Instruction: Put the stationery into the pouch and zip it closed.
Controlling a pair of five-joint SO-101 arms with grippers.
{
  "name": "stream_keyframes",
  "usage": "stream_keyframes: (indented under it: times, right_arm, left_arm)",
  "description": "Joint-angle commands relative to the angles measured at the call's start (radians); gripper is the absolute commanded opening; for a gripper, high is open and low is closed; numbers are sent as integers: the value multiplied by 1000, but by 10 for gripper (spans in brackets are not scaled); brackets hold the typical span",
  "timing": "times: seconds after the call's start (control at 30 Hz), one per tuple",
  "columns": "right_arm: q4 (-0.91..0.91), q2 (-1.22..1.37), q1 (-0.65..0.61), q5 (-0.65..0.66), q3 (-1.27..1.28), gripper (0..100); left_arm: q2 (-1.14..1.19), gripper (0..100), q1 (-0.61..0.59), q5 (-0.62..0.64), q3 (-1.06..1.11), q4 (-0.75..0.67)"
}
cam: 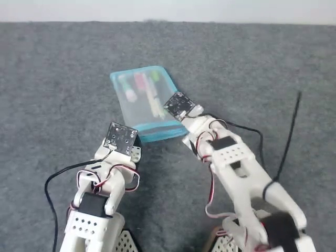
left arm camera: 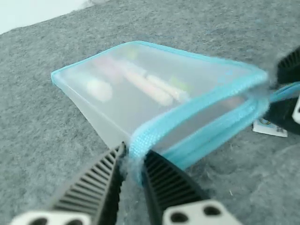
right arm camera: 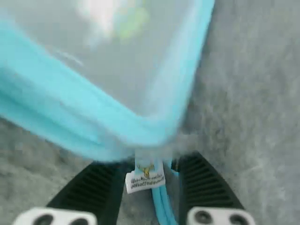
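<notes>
Because a zip runs smoothly only when one end of its track is anchored, the left gripper (left arm camera: 132, 157) has its jaws closed almost fully on a corner of the pouch (left arm camera: 117, 112), with the blue trim pinched between the ribbed pads. Beyond those jaws the translucent pouch lies on the grey felt table (cam: 52, 79). The stationery (left arm camera: 154, 89), several pens or markers, is inside the pouch, well past the pinched corner. From that corner the zip edge (left arm camera: 197, 112) runs away from the left jaws towards the right gripper (right arm camera: 152, 164). Its two blue tapes look parted, so I judge the mouth is not yet zipped. The right gripper sits at the opposite end of that edge with its jaws part way open. A small white tag (right arm camera: 145, 178) and a thin blue strip (right arm camera: 161, 206) lie between them, with a bare gap at either side, so it seems to have nothing clamped. That placement suits a pull along the track: one arm holds the pouch taut while the other lines up on the puller end.
</notes>
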Motion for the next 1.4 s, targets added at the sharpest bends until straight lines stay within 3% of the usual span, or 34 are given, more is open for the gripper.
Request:
stream_keyframes:
  times: [0.0, 0.27, 0.6, 0.77, 0.83, 1.13, 1.37]
  right_arm:
    - [-22, 94, 31, -38, -109, 138]
    - [-45, 223, -42, -48, -203, 138]
    - [-378, 355, -65, -54, -203, 135]
    - [-417, 390, -59, -52, -201, 84]
    - [-372, 378, -47, -48, -199, 0]
    - [367, -74, 15, -81, -180, 6]
    - [469, -351, 30, -143, 28, 6]
  left_arm:
    - [3, 12, 0, 11, -47, -2]
    - [3, 12, 0, 11, -47, -2]
    - [3, 12, 2, 11, -47, -2]
    - [3, 12, 2, 11, -47, -2]
    - [3, 12, 2, 11, -47, -2]
    - [3, 12, -5, 11, -45, -5]
    - [3, 12, -6, 9, -45, -2]
